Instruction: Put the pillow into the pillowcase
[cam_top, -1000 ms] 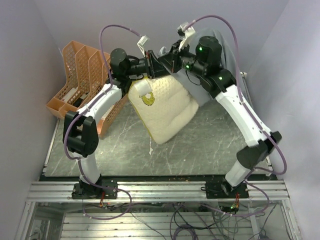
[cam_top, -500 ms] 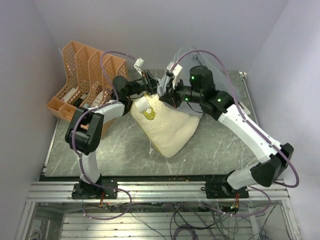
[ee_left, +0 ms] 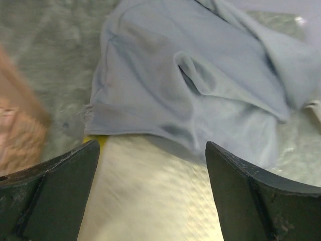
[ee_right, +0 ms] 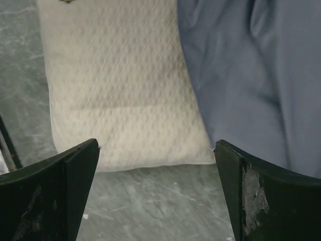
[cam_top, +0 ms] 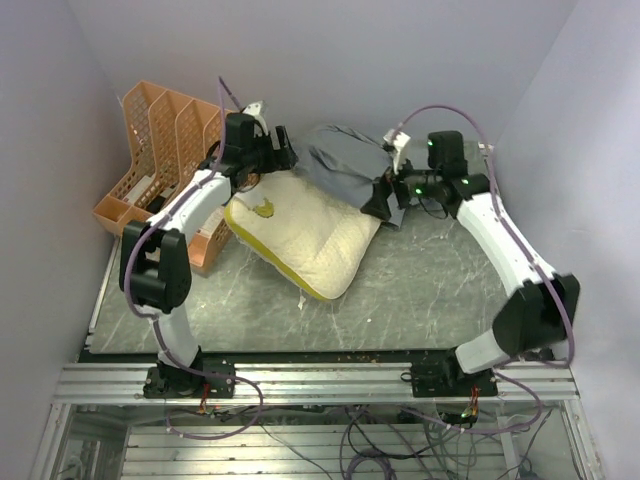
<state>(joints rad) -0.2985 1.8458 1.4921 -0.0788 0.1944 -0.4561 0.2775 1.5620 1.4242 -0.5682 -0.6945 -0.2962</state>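
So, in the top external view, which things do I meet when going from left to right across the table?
orange file rack → pillow → pillowcase → right tool

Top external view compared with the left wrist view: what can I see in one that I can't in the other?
Only the top view shows both arms, the right gripper and the pillow whole, with its yellow logo. Only the wrist view shows the pillowcase hem up close, lying over the pillow's end, framed by the open left gripper. Both show pillow, pillowcase and the grey table.
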